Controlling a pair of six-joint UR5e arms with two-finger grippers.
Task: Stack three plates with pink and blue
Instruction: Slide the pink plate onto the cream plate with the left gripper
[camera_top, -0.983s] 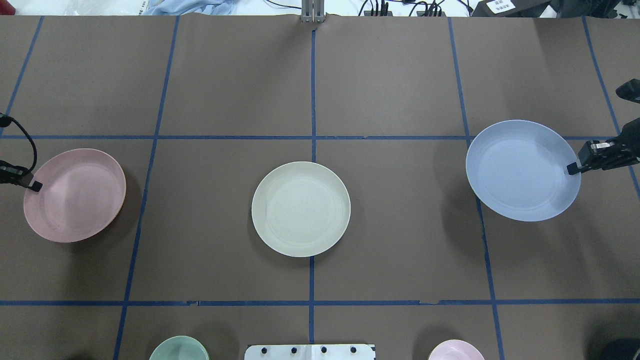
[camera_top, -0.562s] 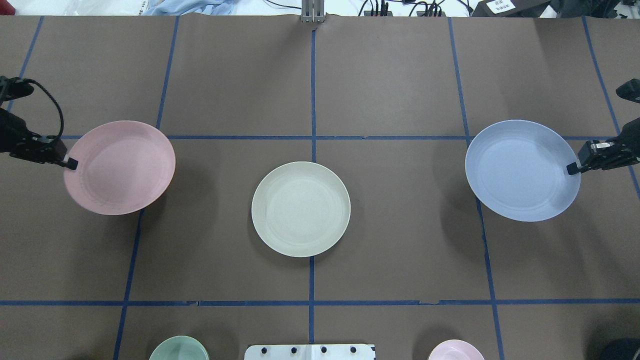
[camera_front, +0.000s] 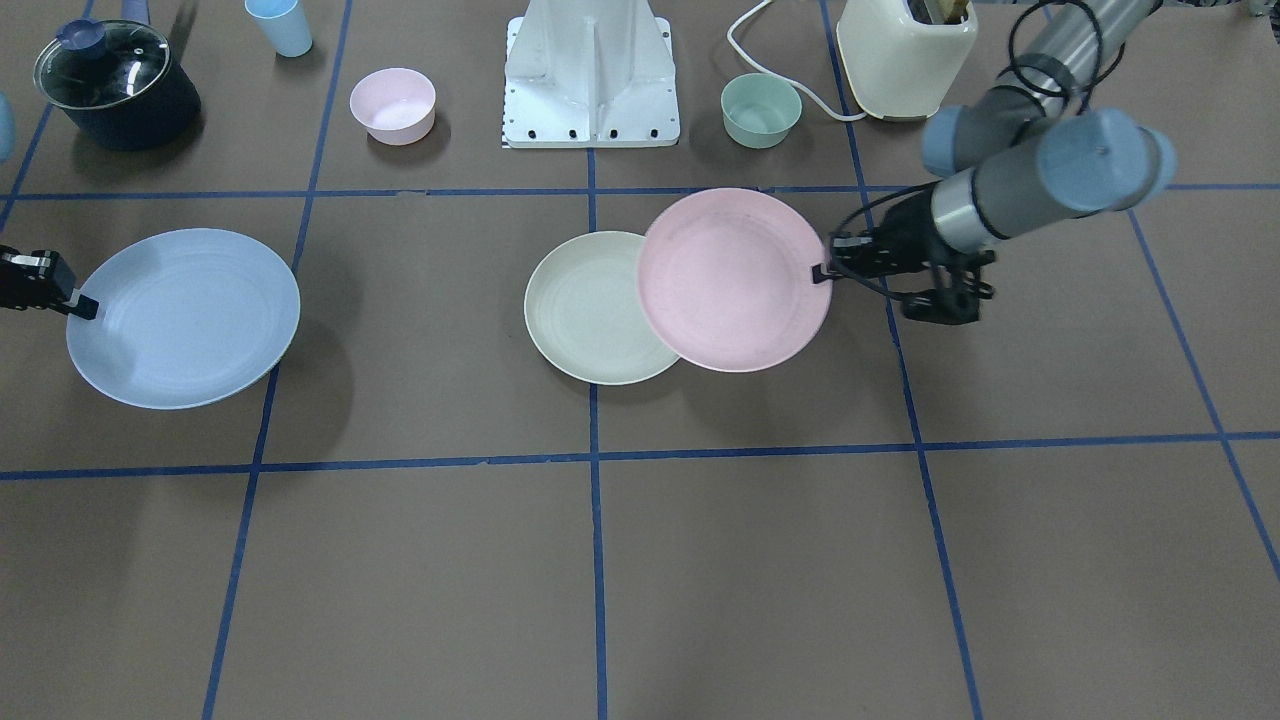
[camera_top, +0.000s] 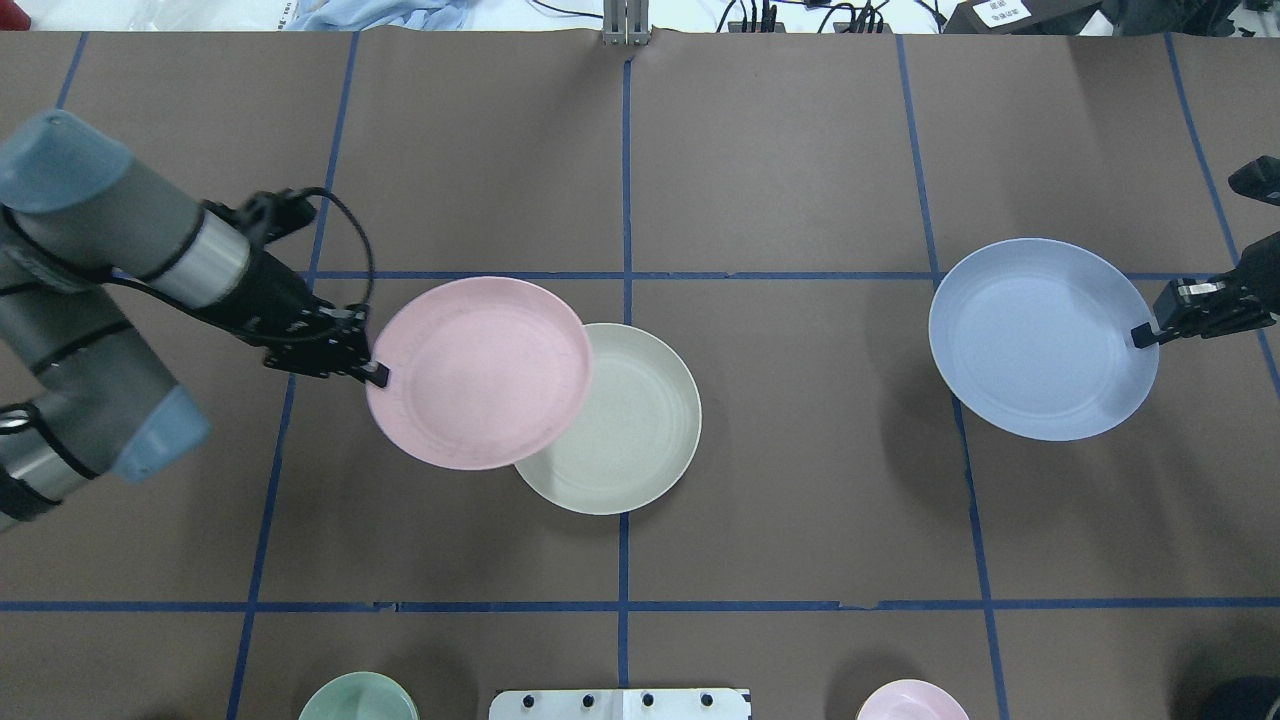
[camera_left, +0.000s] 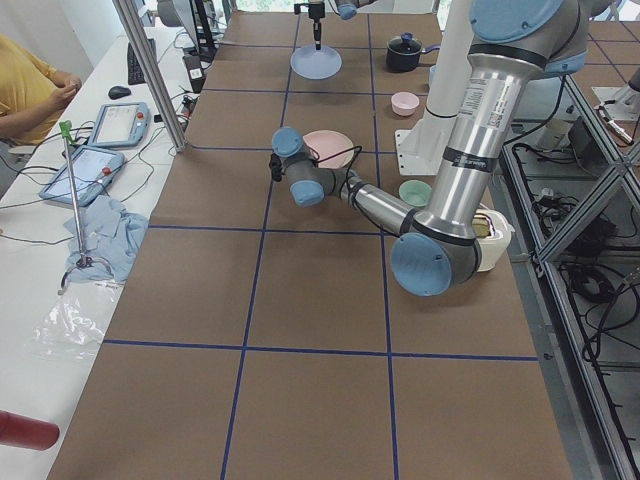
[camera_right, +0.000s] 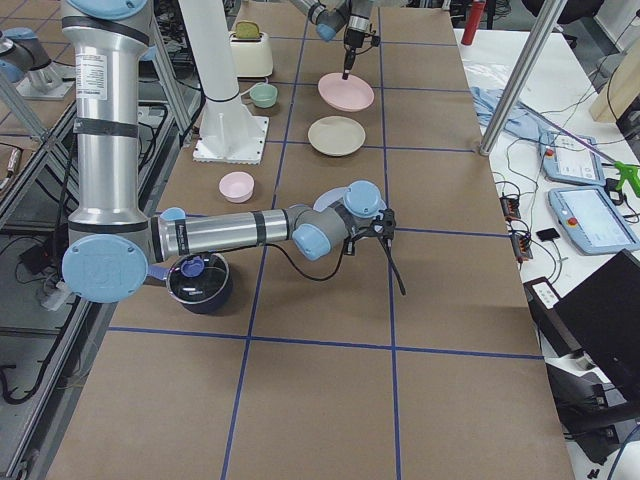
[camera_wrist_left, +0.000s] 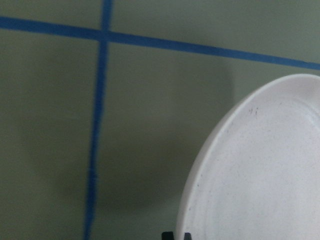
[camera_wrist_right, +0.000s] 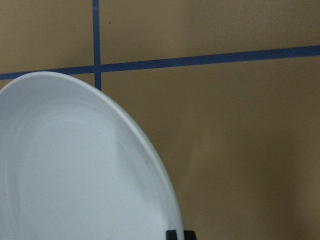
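The left gripper (camera_top: 375, 375) pinches the rim of the round, matte pink plate (camera_top: 480, 372), which is held raised and partly covers the cream plate (camera_top: 630, 430) at the table's middle. The right gripper (camera_top: 1143, 335) pinches the rim of the light blue plate (camera_top: 1040, 340), well apart.

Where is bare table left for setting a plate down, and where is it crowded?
Bare: the wide patch between the cream plate and the blue plate, and the far row beyond the tape line. Crowded: the centre, where the pink plate hangs over part of the cream one, and near the green bowl.
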